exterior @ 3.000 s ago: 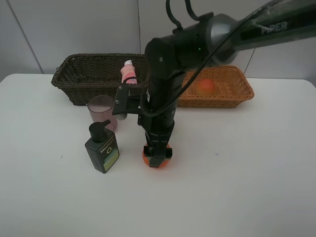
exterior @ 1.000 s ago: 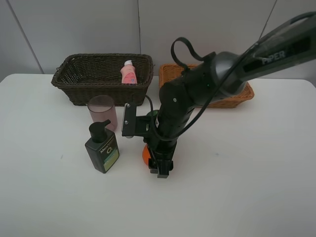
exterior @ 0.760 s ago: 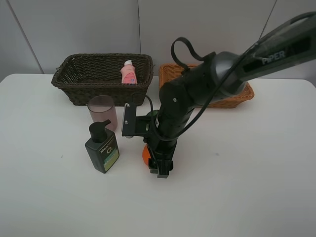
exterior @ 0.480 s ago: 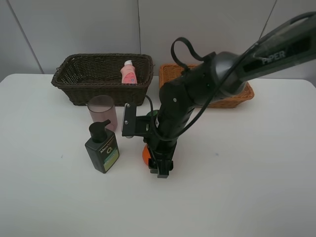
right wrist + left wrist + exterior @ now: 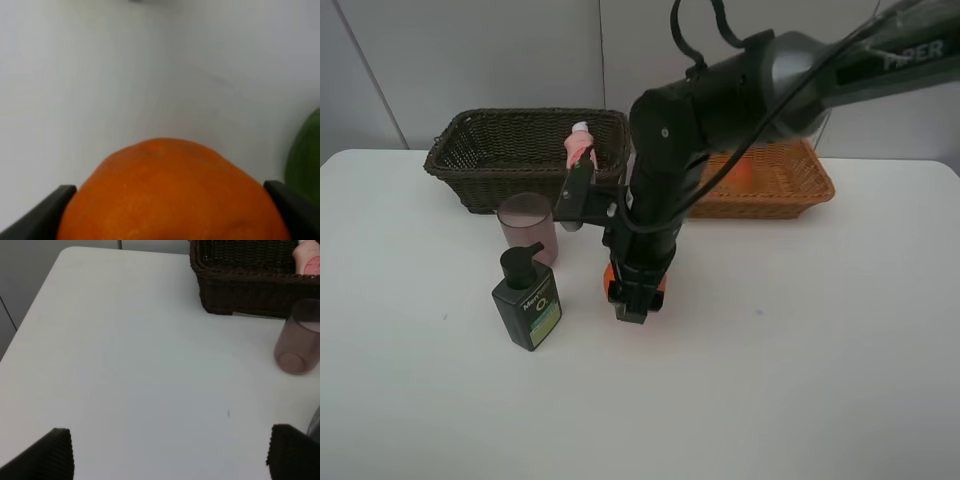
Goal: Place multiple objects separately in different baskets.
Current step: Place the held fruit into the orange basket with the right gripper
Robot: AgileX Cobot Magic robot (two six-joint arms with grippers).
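Observation:
My right gripper (image 5: 632, 298) is shut on the orange (image 5: 634, 282), held a little above the table next to the dark green pump bottle (image 5: 527, 303). In the right wrist view the orange (image 5: 170, 190) fills the space between the fingers (image 5: 37, 214), and a green rounded thing (image 5: 306, 150) shows at the edge. The pink cup (image 5: 528, 226) stands in front of the dark brown basket (image 5: 480, 150), which holds the pink bottle (image 5: 581, 146). The tan basket (image 5: 798, 180) holds an orange-red fruit (image 5: 744, 172). My left gripper (image 5: 172, 460) is open over bare table, away from the cup (image 5: 299, 345).
The white table (image 5: 800, 380) ends at a grey wall behind both baskets. In the left wrist view the dark basket (image 5: 250, 282) sits beyond the cup, and the table's edge (image 5: 35, 310) runs along one side. My right arm (image 5: 720, 90) reaches over the tan basket.
My right gripper has lifted the orange off the table and shifted slightly toward the baskets. The arm's upper part has swung higher. Bottle, cup and baskets have not moved.

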